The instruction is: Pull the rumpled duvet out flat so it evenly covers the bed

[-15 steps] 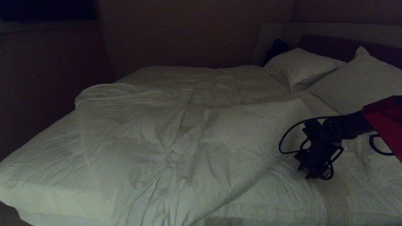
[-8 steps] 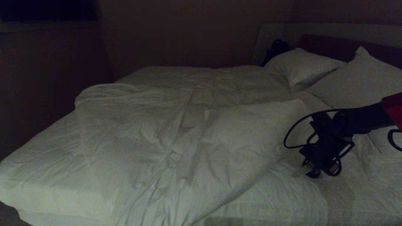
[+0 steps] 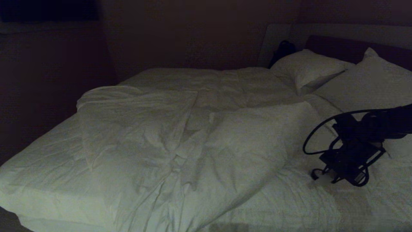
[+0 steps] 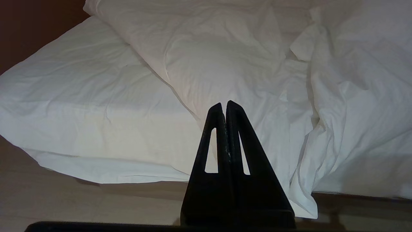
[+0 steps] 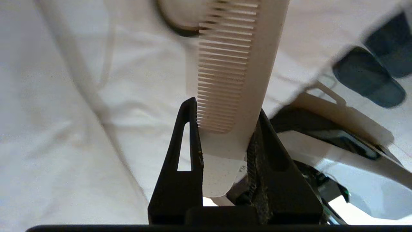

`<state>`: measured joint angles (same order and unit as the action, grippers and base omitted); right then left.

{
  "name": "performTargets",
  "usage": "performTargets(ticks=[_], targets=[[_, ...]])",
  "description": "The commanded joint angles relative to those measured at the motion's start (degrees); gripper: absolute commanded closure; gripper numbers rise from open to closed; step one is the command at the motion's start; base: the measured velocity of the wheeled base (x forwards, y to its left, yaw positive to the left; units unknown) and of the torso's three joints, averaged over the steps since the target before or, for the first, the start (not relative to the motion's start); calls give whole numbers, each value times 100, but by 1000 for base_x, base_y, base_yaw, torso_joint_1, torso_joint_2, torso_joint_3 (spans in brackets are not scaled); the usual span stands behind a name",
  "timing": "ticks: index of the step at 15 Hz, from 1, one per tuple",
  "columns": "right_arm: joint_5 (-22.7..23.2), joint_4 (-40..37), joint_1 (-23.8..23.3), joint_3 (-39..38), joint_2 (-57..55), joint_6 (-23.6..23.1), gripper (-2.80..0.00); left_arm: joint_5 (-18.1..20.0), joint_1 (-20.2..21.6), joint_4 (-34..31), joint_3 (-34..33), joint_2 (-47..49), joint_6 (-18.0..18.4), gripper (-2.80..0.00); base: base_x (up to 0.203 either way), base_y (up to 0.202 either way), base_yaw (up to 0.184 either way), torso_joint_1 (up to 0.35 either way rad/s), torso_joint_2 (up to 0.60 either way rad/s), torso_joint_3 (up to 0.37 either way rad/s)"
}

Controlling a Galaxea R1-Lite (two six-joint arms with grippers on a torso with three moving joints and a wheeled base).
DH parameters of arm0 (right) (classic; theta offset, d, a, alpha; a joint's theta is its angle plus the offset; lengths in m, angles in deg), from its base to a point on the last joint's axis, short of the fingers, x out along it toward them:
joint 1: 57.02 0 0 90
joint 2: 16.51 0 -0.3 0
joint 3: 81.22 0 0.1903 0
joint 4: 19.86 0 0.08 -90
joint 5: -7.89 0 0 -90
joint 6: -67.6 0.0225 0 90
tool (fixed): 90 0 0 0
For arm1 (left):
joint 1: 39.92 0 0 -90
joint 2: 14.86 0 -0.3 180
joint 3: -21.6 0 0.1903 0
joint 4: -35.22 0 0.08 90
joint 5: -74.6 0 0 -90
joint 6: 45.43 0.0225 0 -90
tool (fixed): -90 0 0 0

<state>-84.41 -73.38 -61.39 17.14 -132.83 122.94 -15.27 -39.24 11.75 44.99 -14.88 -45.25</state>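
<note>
Duvet (image 3: 180, 141) lies bunched across the bed (image 3: 38, 167) in the head view, right gripper (image 3: 341, 175) over its right side. Left wrist view: left gripper (image 4: 224, 104), jaws pressed together. Right wrist view: jaws pinch a comb (image 5: 231, 80).

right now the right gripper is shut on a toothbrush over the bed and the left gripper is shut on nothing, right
Not quite. The right gripper is shut on a pale comb, not a toothbrush; the right wrist view shows its teeth. The rest holds: it is over the bed, and the left gripper is shut on nothing.
</note>
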Motion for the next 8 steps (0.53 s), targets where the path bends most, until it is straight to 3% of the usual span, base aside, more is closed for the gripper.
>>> performTargets(ticks=[1,5,8], targets=[[2,17,-163,-490,573,15,0,-5,2,1,6,2,-1,0,0,0,0,0,0,0],[13,86,-555,-1039,908,-234,0,4,2,1,3,2,-1,0,0,0,0,0,0,0],[15,760,-873,-1683,966,-452,0,-1,2,1,-2,2,-1,0,0,0,0,0,0,0]])
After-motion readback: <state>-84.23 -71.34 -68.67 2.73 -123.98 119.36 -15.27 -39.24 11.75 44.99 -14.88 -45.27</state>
